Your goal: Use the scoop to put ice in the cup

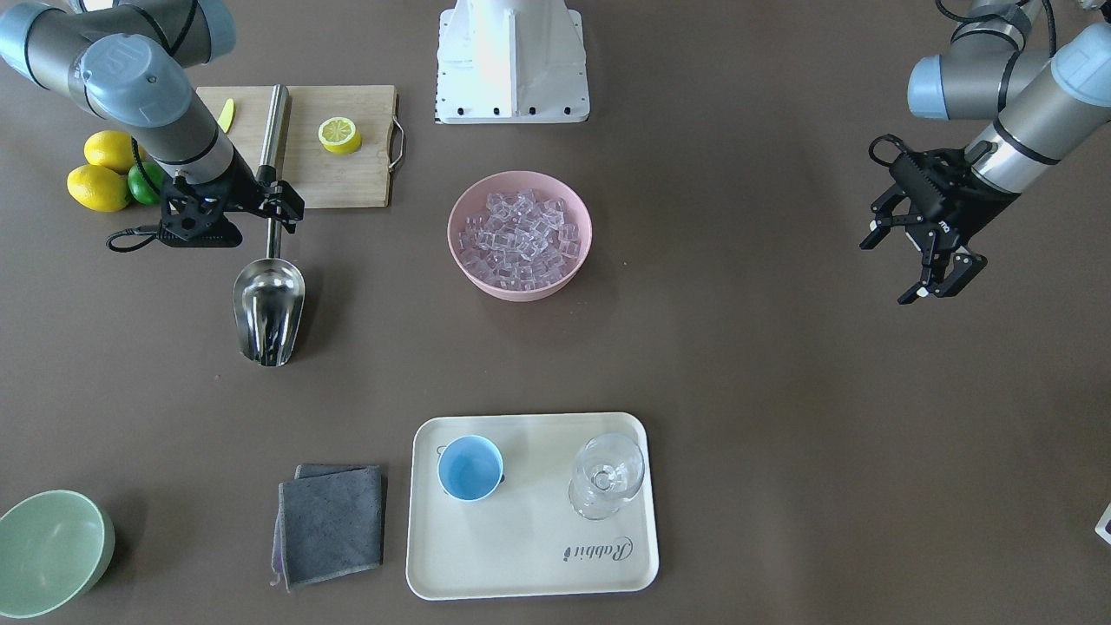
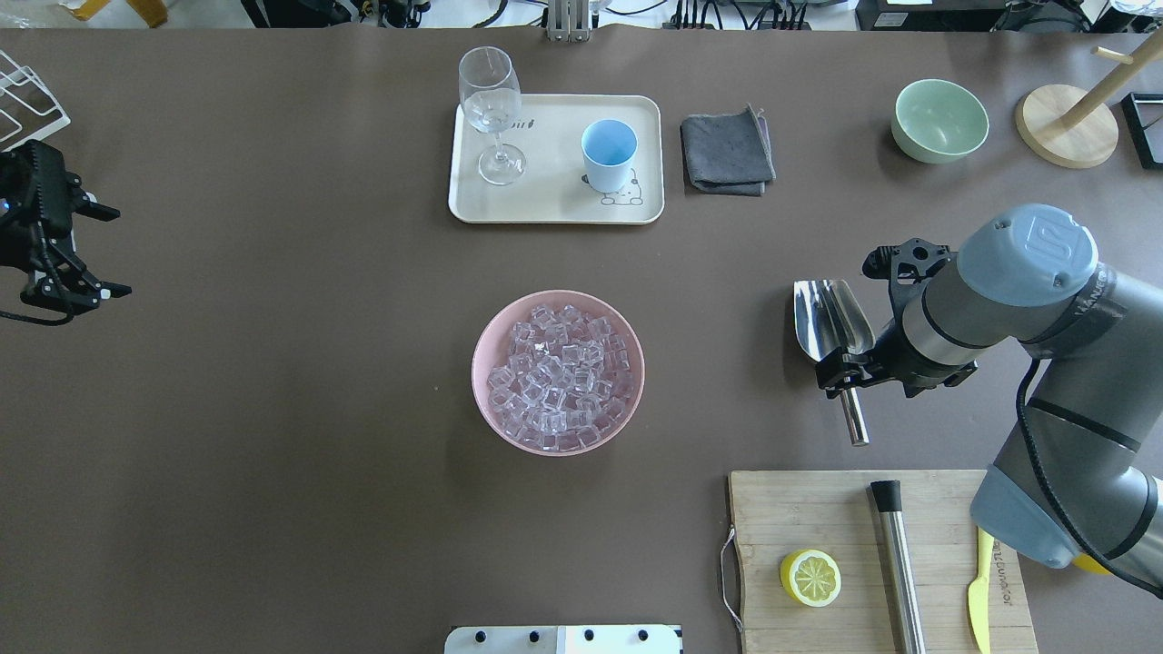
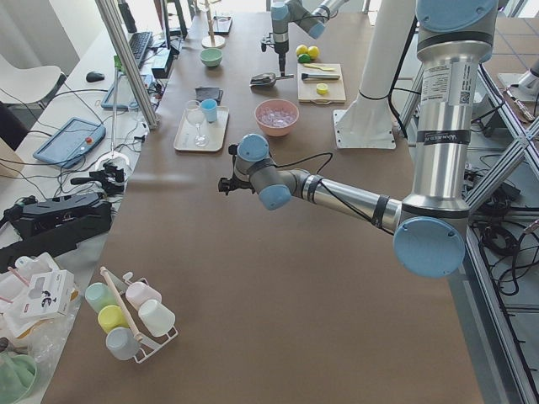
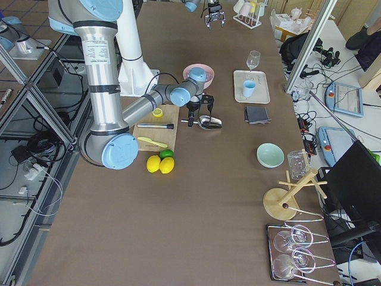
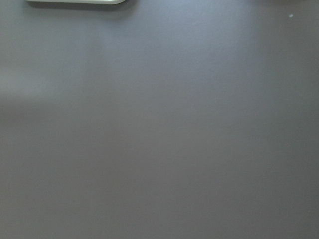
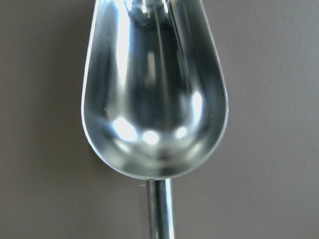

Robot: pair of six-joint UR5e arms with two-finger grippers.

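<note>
Early going: the right gripper (image 2: 845, 368) has its jaws over the handle of the empty scoop (image 2: 822, 318), three o'clock of the pink bowl (image 2: 476, 372) seen overhead. We judge no scooping done: the ice (image 2: 559, 372) fills the bowl, the cup (image 2: 609, 150) at twelve sits empty. The left gripper (image 1: 894, 265) hangs with jaws spread.

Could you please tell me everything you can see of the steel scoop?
The scoop is shiny stainless steel: a deep rounded trough, empty and open side up, and a thin straight handle. It sits level, off to the side of the pink bowl of ice. The right tool straddles its handle; whether it is clamped or lifted is unclear.
</note>
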